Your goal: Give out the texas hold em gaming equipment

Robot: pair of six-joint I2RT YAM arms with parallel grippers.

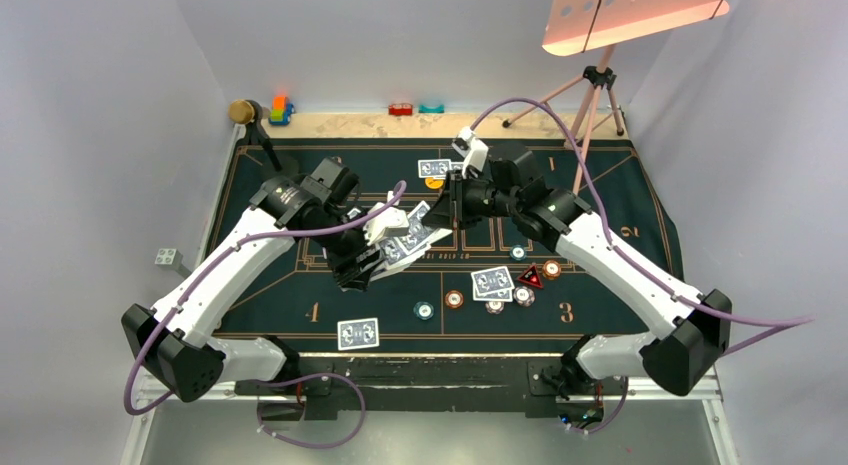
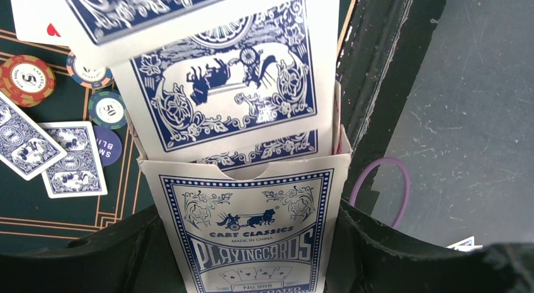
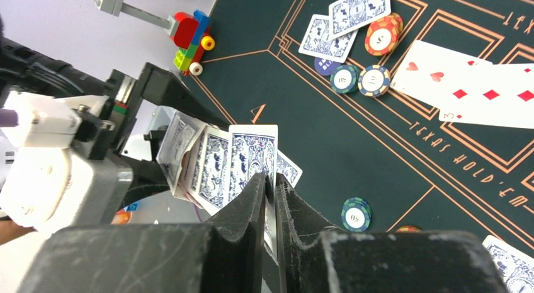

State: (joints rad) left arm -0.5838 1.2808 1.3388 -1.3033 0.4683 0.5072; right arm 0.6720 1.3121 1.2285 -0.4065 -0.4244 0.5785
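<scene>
My left gripper (image 1: 358, 268) (image 2: 252, 258) is shut on an open white-and-blue card box (image 2: 249, 233) held above the mat's middle left. Blue-backed playing cards (image 2: 230, 85) (image 1: 408, 237) stick out of the box in a fan. My right gripper (image 1: 441, 221) (image 3: 271, 183) is shut on the edge of one of these cards (image 3: 254, 151). Pairs of face-down cards (image 1: 358, 332) (image 1: 492, 281) (image 1: 434, 168) lie on the mat. Several poker chips (image 1: 454, 299) (image 3: 356, 214) and a red triangular marker (image 1: 530, 277) lie at the mat's near right. Face-up red cards (image 3: 469, 85) lie at centre.
The dark green felt mat (image 1: 290, 310) covers the table. Toy blocks (image 1: 280, 110) (image 3: 192, 38) and small pieces (image 1: 402, 109) sit along the far edge. A tripod (image 1: 590, 95) stands at the back right, a round-headed stand (image 1: 245, 112) at the back left.
</scene>
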